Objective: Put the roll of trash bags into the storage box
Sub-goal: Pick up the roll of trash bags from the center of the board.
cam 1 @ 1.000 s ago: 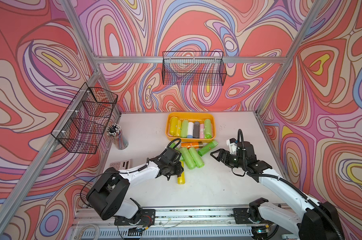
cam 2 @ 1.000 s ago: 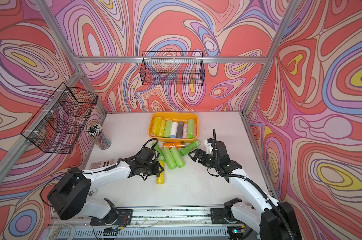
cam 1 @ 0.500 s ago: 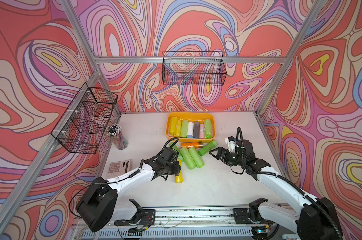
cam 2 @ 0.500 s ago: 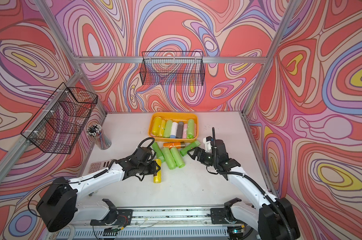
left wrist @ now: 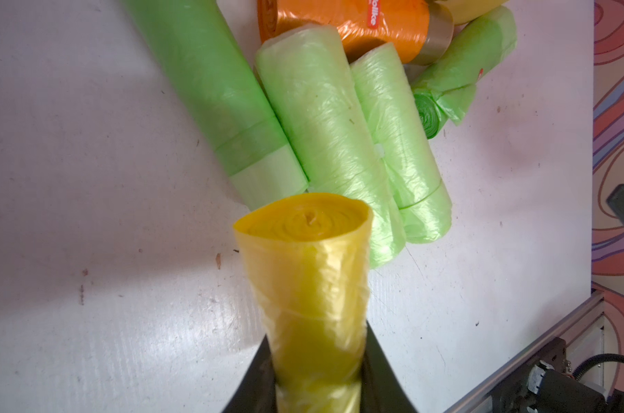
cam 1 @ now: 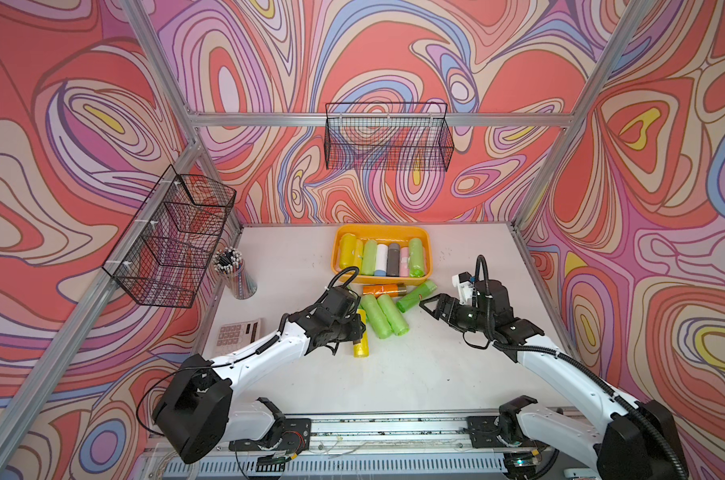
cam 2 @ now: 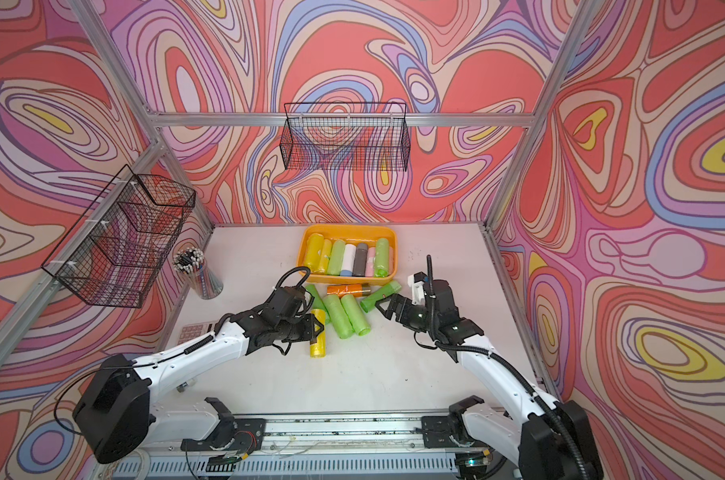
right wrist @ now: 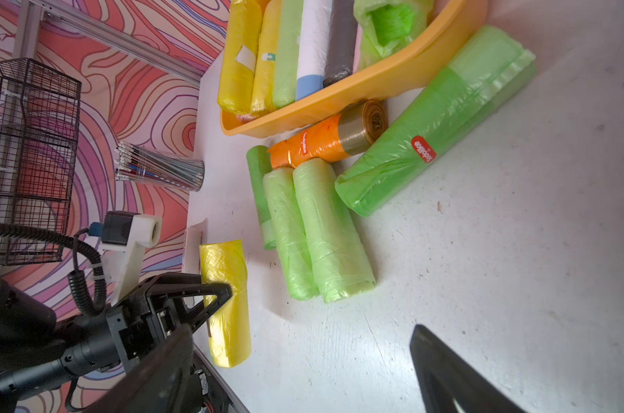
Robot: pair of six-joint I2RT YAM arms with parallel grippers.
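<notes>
The storage box, an orange-yellow tub, stands at the table's back middle with several rolls lying in it. A yellow roll of trash bags is held up above the table in front of it. My left gripper is shut on this roll across its middle. To the right, my right gripper stands open and empty, pointing at the loose rolls.
Loose green rolls, an orange roll and another green roll lie between the grippers and the box. A pencil cup and a calculator sit at left. Black wire baskets hang on the walls.
My left arm has swung at its base while the gripper stayed at the yellow roll and closed a little tighter. The right gripper has hardly moved.
</notes>
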